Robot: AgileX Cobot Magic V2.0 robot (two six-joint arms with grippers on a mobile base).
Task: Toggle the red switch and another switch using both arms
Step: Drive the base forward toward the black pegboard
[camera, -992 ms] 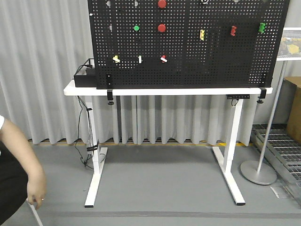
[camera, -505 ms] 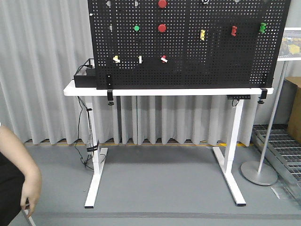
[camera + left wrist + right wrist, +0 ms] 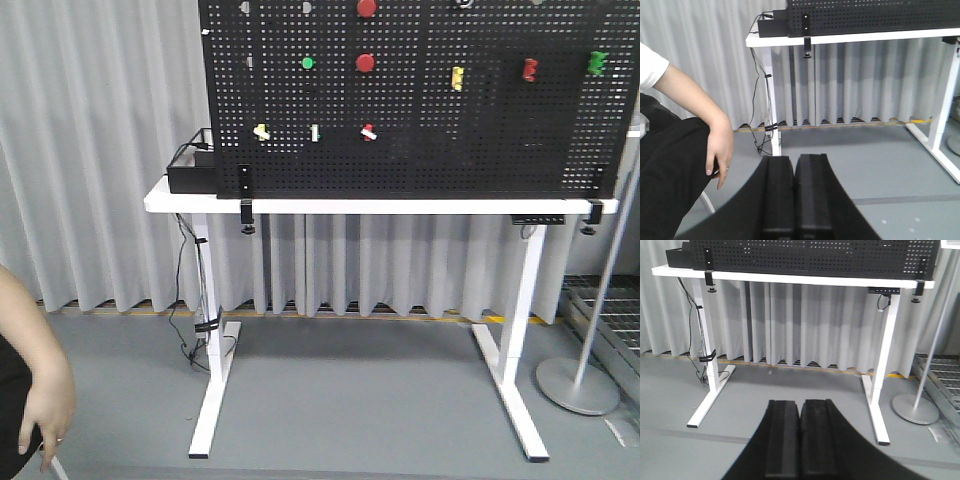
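Note:
The red switch (image 3: 368, 131) is a tiny red-based toggle with a white lever, low on the black pegboard (image 3: 480, 150). Left of it on the same row sits another switch (image 3: 261, 131) with a pale yellow base. Neither arm appears in the front view. In the left wrist view my left gripper (image 3: 795, 161) is shut with nothing in it, hanging low over the grey floor far from the board. My right gripper (image 3: 800, 404) is likewise shut and empty, facing the white table (image 3: 790, 277). Both switches are out of the wrist views.
A green-based toggle (image 3: 315, 131) sits between the two switches. Round red buttons (image 3: 366, 63) and a green one (image 3: 307, 63) are above. A person's arm (image 3: 715, 135) is at the left. A black box (image 3: 190, 175) sits on the table. A round stand base (image 3: 575, 385) is on the floor at the right.
The board and table have shifted rightwards and grown slightly larger in the front view. The person's hand at lower left has dropped and moved left.

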